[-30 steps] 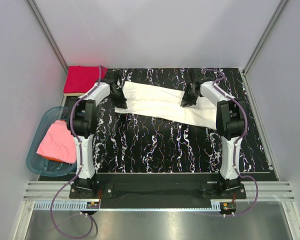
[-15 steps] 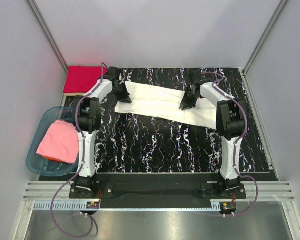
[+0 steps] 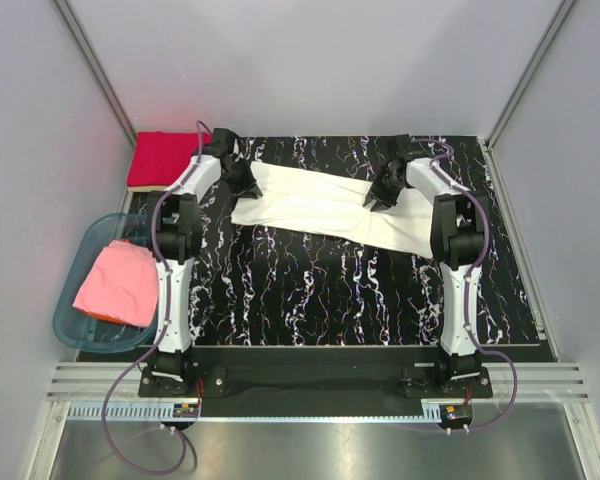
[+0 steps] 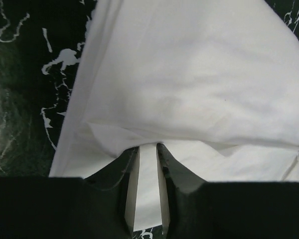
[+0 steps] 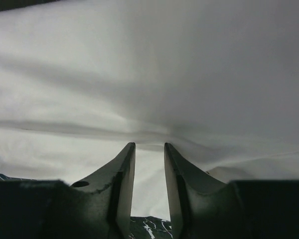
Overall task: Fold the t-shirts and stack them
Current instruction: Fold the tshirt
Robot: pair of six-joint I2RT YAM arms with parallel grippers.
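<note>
Black white-streaked mat: I see the white cloth t-shirt lying lengthwise left-right, left gripper and right gripper narrowly parted.

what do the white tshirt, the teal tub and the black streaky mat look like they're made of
White short-sleeved t-shirt: soft matte cloth, likely cotton knit; it drapes and creases. Translucent teal tub: smooth plastic; light passes through its wall. Black white-streaked mat: smooth with slight sheen, perhaps vinyl or rubber; unclear.

The white t-shirt is soft matt cloth, the black white-streaked mat smooth and glossy, the teal tub translucent plastic.
</note>
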